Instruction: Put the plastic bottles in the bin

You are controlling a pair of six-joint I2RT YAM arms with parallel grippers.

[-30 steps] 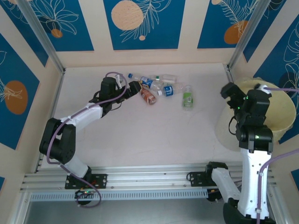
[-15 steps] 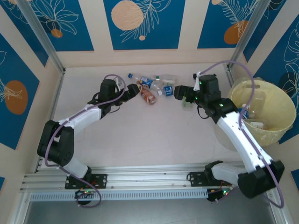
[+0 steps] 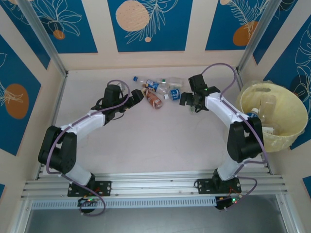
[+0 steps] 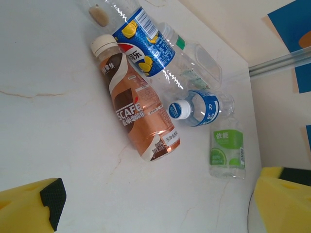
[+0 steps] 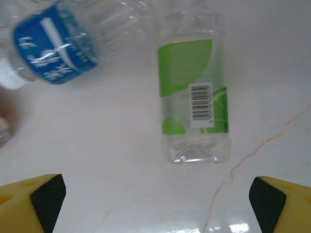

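Here, plastic bottles (image 3: 154, 99) on veined white table (image 3: 160, 141), blue-patterned walls (image 3: 148, 24).

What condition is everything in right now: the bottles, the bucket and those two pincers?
Brown-labelled clear plastic bottle: lying on its side, capped.
Green-labelled clear plastic bottle: lying flat, not gripped.
Blue-labelled clear plastic bottle: lying down, white cap on.
Round pale-yellow lined bin: upright, bottles already inside.
Left pincer: open, empty.
Right pincer: open, above the green-labelled bottle.
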